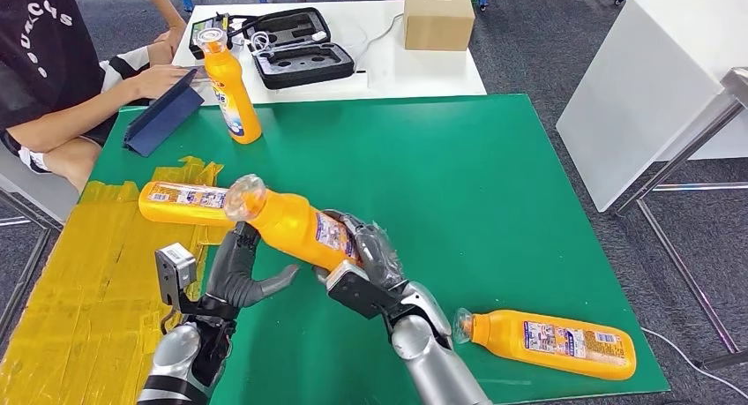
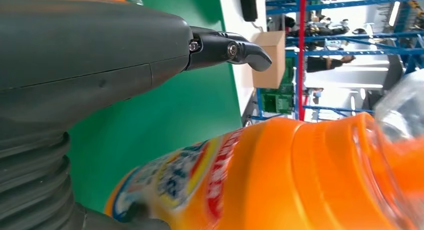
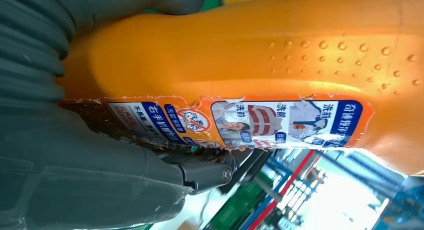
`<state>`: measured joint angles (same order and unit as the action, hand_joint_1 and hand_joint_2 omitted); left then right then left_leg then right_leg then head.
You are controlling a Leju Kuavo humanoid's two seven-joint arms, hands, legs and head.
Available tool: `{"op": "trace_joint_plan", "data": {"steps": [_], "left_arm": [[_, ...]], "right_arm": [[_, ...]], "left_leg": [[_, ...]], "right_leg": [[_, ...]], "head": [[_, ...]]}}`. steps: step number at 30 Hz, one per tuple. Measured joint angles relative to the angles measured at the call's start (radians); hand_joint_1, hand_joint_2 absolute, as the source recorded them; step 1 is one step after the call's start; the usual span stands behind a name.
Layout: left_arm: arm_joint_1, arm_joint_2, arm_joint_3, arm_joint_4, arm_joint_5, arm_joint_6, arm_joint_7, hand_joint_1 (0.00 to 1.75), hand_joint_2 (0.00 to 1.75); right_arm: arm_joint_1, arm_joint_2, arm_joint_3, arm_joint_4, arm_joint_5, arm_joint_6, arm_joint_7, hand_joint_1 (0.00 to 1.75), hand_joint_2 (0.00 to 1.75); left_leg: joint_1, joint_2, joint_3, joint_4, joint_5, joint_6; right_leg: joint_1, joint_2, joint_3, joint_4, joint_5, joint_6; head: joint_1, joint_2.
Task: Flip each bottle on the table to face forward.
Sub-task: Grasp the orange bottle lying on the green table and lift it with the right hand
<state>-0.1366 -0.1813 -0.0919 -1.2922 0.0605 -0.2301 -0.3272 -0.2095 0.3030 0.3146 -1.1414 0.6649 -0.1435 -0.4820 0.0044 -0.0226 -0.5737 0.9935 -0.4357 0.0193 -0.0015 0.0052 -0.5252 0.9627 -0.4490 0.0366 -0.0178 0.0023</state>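
Four orange detergent bottles on the green worktop (image 1: 494, 211); one bottle (image 1: 295, 224) lifted, gripped by right robot hand (image 1: 366, 259), back label showing. Left robot hand (image 1: 243, 268) spread, empty, just beside it. Step judged mid-flip; next, rotate until front label faces forward, then set down.

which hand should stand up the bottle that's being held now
Right, probably. The right hand already grips the lifted bottle around its body, so it can turn it and set it on the green mat. The left hand is open beneath the bottle's neck, holding nothing.
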Motion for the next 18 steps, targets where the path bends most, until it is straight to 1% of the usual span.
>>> {"op": "trace_joint_plan", "data": {"steps": [9,11,15,18], "left_arm": [[-0.001,0.007,0.019,0.032,0.07,-0.021,0.024,0.0,1.75],[0.001,0.01,0.025,0.043,0.133,-0.056,0.038,0.0,1.75],[0.016,0.018,0.039,0.066,0.332,-0.164,0.066,0.0,1.75],[0.03,0.027,0.043,0.072,0.415,-0.202,0.072,0.0,1.75]], "right_arm": [[0.011,0.008,0.073,0.025,0.027,-0.044,0.005,1.75,1.75],[0.008,0.009,0.089,0.039,0.036,-0.063,0.008,1.75,1.75],[-0.009,0.015,0.126,0.091,0.038,-0.1,-0.005,1.75,1.75],[-0.019,0.016,0.144,0.128,0.033,-0.112,-0.013,1.75,1.75]], "left_leg": [[0.0,0.0,0.0,0.0,0.0,0.0],[0.0,0.0,0.0,0.0,0.0,0.0],[0.0,0.001,0.0,0.0,0.0,0.0],[0.0,0.001,0.0,0.0,0.0,0.0]], "right_leg": [[0.0,0.0,0.0,0.0,0.0,0.0],[0.0,0.0,0.0,0.0,0.0,0.0],[0.0,0.0,-0.001,0.0,0.0,0.0],[0.0,0.0,-0.001,0.0,0.0,0.0]], "head": [[0.0,0.0],[0.0,0.0],[0.0,0.0],[0.0,0.0]]}}
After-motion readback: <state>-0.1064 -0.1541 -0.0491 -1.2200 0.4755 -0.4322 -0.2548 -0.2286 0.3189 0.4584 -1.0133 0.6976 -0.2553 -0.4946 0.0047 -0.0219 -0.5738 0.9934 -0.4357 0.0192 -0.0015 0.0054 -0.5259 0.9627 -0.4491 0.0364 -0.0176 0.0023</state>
